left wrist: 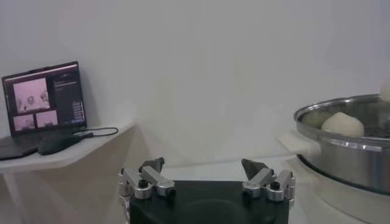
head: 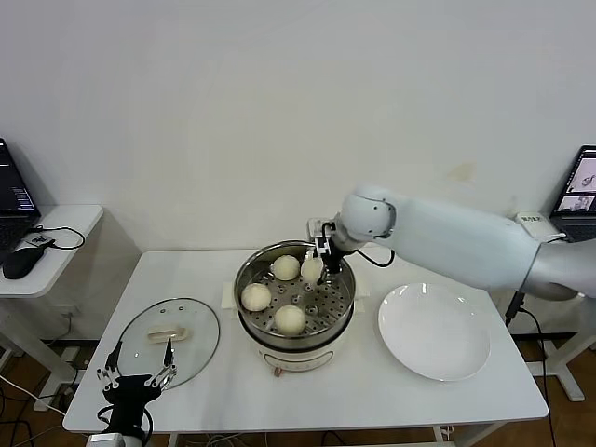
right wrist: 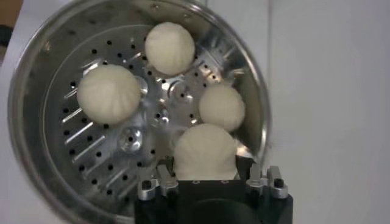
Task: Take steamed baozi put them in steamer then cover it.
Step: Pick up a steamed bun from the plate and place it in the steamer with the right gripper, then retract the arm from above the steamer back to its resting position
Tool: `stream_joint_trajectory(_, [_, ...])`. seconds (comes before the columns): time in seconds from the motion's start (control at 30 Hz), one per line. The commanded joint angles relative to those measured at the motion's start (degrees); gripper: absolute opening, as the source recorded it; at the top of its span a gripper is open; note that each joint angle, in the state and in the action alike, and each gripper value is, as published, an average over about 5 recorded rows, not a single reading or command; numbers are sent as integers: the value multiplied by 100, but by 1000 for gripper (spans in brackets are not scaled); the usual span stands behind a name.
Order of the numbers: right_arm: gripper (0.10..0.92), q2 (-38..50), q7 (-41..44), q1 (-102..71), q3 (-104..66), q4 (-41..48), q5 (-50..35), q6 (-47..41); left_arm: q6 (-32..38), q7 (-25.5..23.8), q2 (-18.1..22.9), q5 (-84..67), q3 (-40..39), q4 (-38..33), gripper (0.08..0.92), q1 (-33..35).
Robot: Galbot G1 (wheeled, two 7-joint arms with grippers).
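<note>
The steamer (head: 245,279) stands mid-table, uncovered, with three steamed baozi (head: 286,267) (head: 256,296) (head: 290,318) on its perforated tray. My right gripper (head: 324,264) reaches down inside its far right side, shut on a fourth baozi (head: 312,269). In the right wrist view that baozi (right wrist: 205,152) fills the gap in my right gripper (right wrist: 205,163), low over the tray beside another bun (right wrist: 222,106). The cover (head: 170,331) lies flat on the table left of the steamer. My left gripper (head: 138,372) hangs open at the table's front left edge, holding nothing.
A white plate (head: 434,331) sits to the right of the steamer. A side table with a laptop (left wrist: 44,100) and mouse stands at the far left, and another laptop (head: 582,191) at the far right. The steamer wall (left wrist: 347,146) shows in the left wrist view.
</note>
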State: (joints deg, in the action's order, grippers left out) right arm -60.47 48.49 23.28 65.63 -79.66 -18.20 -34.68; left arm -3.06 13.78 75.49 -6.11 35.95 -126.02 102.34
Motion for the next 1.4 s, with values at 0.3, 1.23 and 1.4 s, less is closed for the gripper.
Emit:
stream_joint_trajectory(0.3, [636,-131,85,-111,198,-15,113,-208,4,2,16,3,-8,-8,823,0])
stream_joint_trajectory(1.23, [823,2313,-4581,-4680,-4701,-2506,-917,1676,-31,47,-48,227,129,385,823,-301])
stream_joint_trajectory(1.4, [823,1864,-4731,-6770,-6715,-2564,80,2867,147,-64,-89,1084,277,777,823,-441])
